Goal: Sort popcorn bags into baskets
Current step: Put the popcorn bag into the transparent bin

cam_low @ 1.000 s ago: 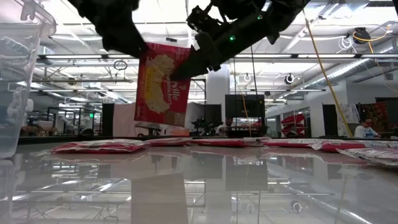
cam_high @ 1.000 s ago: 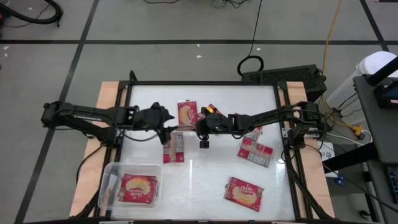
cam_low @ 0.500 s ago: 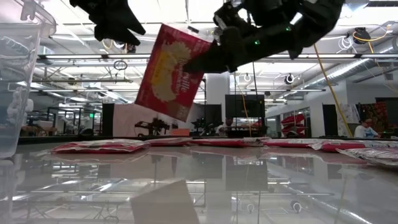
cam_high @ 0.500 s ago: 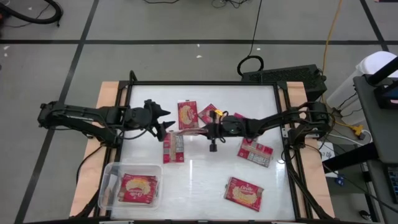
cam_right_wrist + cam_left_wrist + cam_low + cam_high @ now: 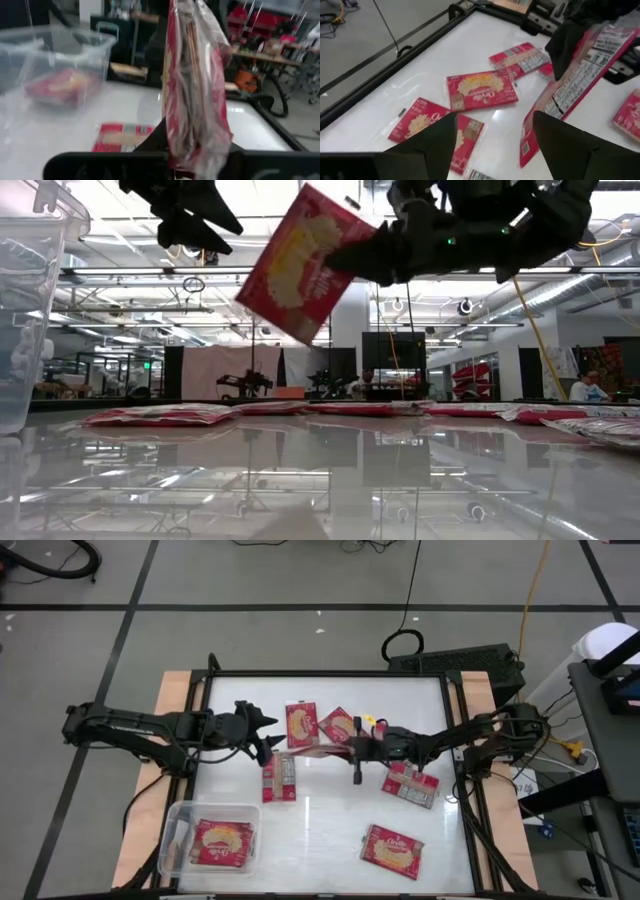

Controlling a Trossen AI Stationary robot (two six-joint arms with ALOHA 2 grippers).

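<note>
1 popcorn bag point(image 5: 305, 262) is held tilted above the tabletop point(image 5: 330, 820), clamped in the right end effector point(image 5: 335, 748). The left end effector point(image 5: 268, 738) is spread, holding nothing. Transport is in hand; carriage to the basket point(image 5: 176, 832) is required next.

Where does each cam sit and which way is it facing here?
High: overhead, straight down on the table; both arms show.
Low: at tabletop height, level across into the room; held popcorn bag and both arms overhead.
Left wrist: behind the open left tool, facing bags on the table.
Right wrist: behind the right tool, shut on the held popcorn bag, facing the basket.
Shared: high and right wrist both show the basket holding one bag.
</note>
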